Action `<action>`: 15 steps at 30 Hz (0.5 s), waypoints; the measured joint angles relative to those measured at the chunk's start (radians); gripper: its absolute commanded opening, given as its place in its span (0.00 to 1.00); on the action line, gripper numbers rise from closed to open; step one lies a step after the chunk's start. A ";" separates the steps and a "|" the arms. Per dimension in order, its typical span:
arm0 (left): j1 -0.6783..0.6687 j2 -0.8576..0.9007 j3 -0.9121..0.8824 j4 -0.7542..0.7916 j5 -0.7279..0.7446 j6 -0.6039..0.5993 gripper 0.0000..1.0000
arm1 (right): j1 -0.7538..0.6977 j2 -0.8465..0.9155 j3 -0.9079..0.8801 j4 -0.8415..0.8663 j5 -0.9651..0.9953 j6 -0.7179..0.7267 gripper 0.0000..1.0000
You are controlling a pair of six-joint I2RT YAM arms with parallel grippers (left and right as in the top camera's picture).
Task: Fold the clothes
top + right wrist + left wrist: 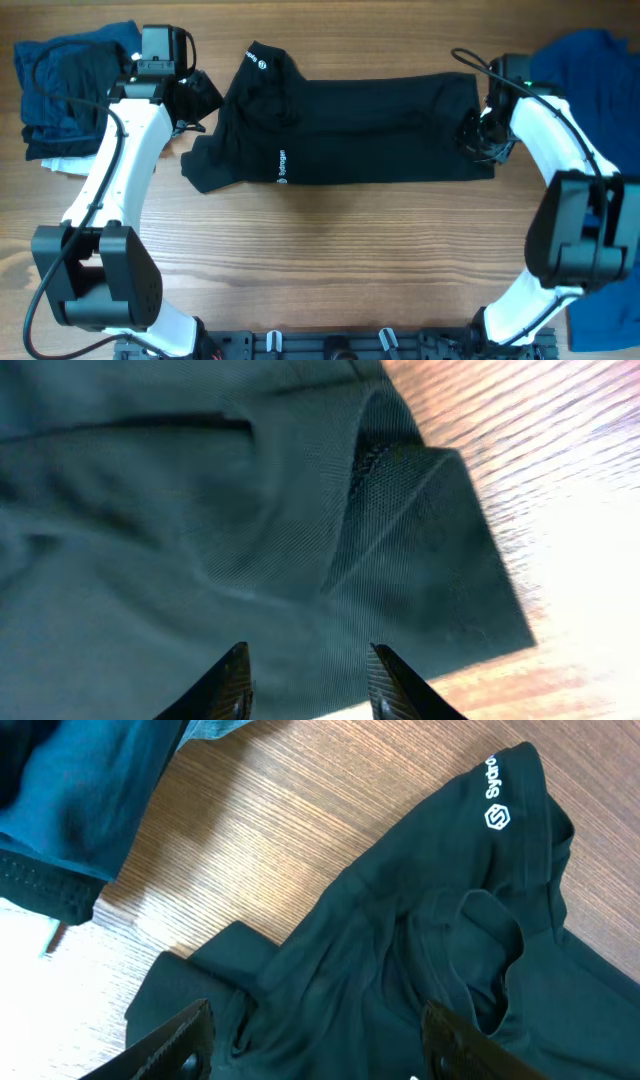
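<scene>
Black T-shirt (350, 130) — band across upper centre of worktop (330, 260); left end effector (315, 1035) spread above its collar end, right end effector (305, 680) parted over its right corner, neither pinching — risk: a one-layer pinch could drag the fold askew.

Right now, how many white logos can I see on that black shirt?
2. One logo sits by the far edge of the black T-shirt; the other logo lies along its near edge, both toward the left arm. Folds may hide more.
</scene>
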 measured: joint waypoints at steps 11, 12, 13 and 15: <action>0.000 0.000 0.000 0.000 0.000 0.000 0.66 | 0.000 0.054 0.000 0.087 0.000 0.090 0.25; 0.000 0.000 0.000 0.000 0.000 0.000 0.66 | 0.000 0.054 0.000 0.097 0.000 0.097 0.22; 0.000 0.000 0.000 0.000 0.000 0.000 0.66 | 0.000 0.054 0.000 0.105 0.000 0.101 0.21; 0.000 0.000 0.000 0.000 0.000 0.000 0.66 | 0.000 0.054 0.000 0.110 0.000 0.113 0.15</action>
